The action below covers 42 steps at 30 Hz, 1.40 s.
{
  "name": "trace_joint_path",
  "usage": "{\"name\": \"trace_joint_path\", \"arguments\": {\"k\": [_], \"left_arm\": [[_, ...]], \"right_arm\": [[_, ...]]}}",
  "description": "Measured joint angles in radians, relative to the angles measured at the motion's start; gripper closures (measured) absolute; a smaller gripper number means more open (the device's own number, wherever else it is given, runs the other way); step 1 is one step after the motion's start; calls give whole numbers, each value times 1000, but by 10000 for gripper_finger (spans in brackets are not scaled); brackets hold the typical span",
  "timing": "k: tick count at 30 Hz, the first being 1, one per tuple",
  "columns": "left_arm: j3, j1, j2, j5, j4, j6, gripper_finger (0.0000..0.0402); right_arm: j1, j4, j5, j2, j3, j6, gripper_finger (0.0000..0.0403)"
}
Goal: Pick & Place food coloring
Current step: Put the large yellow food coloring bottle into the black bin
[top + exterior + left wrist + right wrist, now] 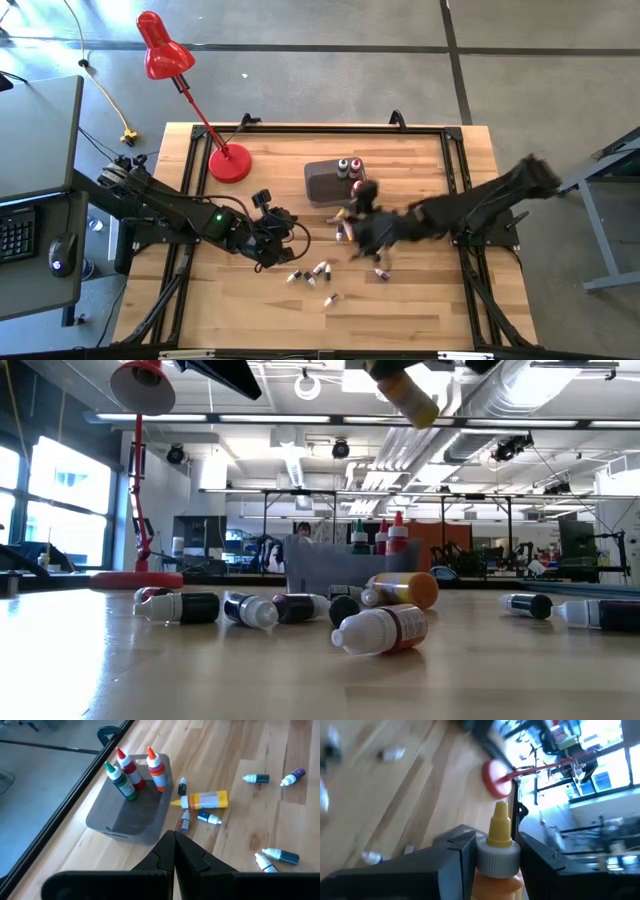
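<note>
From above, the right gripper (352, 232) hangs over the middle of the pale wooden bench (420, 300), just beside the dark grey rectangular tub (327, 183), in which a few capped bottles stand at one end; the left gripper (272, 240) waits nearer the red desk lamp (165, 55), and a loose cluster of tiny food coloring bottles (318, 272) lies on the boards between and in front of the two arms. At bench height, a yellow squeeze bottle (412, 396) hangs high above the scattered ones, among them a white bottle with a dark red label (382, 630) lying on its side nearest the camera. Past the left arm's fingers (192, 860), which are pressed together on nothing, three upright bottles (134, 770) stand at one end of the tub and a larger yellow-labelled bottle (205, 800) lies just beside it. The right wrist view shows that arm's fingers (457, 855) clamped on the neck of the yellow bottle with its pointed yellow cap (499, 827). The grip sits high on a narrow collar, so the bottle could swing or slip during travel, and a release off-centre could topple the standing bottles or miss the tub.
</note>
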Motion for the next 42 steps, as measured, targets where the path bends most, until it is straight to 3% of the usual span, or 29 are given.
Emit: {"name": "trace_joint_path", "arguments": {"k": [4,8,12,16,22,31,38,42], "left_arm": [[0,0,0,0,0,0,402],[0,0,0,-7,0,2,402],[0,0,0,-45,0,3,402],[0,0,0,-47,1,3,402],[0,1,0,-94,33,14,402],[0,0,0,-92,33,29,402],[0,0,0,-104,20,29,402],[0,27,1,-116,21,38,400]], "right_arm": [[-119,222,-177,-216,-222,43,287],[-254,734,-380,-378,-543,69,287],[-388,1319,-590,-377,-824,132,286],[-517,1613,-616,-315,-957,239,285],[-672,1639,-856,-181,-895,371,285],[-768,1583,-925,19,-747,495,285],[-793,1565,-957,35,-740,527,285],[-791,1604,-1027,17,-739,553,285]]}}
